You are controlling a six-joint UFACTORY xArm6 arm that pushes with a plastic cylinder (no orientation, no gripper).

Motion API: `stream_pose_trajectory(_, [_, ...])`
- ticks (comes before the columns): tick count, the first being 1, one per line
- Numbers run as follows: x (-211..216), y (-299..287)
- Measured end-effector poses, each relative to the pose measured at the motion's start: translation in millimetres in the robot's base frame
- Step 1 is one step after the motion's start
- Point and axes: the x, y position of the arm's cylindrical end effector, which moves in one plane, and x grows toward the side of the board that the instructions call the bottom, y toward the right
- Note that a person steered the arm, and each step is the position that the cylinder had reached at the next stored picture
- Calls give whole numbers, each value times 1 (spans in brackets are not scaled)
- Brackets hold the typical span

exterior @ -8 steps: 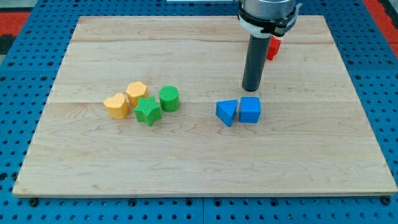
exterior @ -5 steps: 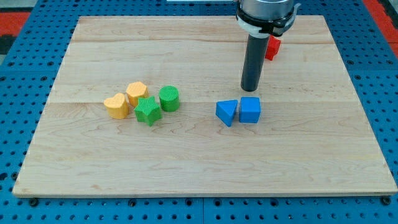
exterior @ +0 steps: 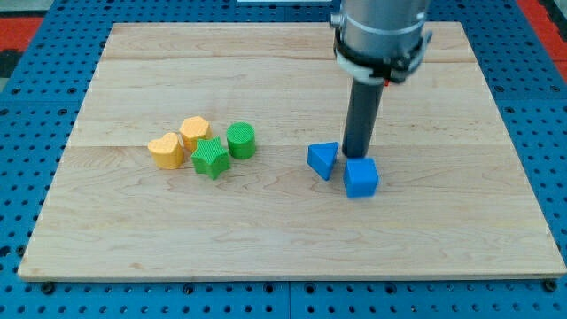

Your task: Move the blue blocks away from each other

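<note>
Filling most of the view is a pale wooden board (exterior: 283, 221), laid on a blue pegboard surface (exterior: 35, 106); a red patch (exterior: 18, 22) is seen at the view's top left corner. The arm (exterior: 381, 35) is seen coming down from the view's top, ending in a straight dark rod (exterior: 361, 115); no jaws are carried, so nothing can be said to be apart, together or clamped. My tip (exterior: 356, 158) is set on the board right at the upper edge of the blue cube (exterior: 361, 177), touching or nearly touching it, with the blue triangular block (exterior: 323, 159) just beside the tip on the view's left. The cube is seen slightly lower and to the right of the triangular block, turned a little, with only a narrow gap between the two. A cluster is found well apart on the view's left: a green cylinder (exterior: 240, 140), a green star block (exterior: 211, 158), a yellow heart block (exterior: 166, 150) and a yellow block (exterior: 194, 132) of roughly hexagonal shape, all close together or touching.
</note>
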Motion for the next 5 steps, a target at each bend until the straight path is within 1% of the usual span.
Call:
stream_pose_trajectory(1, [9, 4])
stream_pose_trajectory(2, [-4, 19])
stream_pose_trajectory(3, [-8, -64])
stream_pose_trajectory(4, [-12, -86])
stream_pose_trajectory(5, [-51, -83])
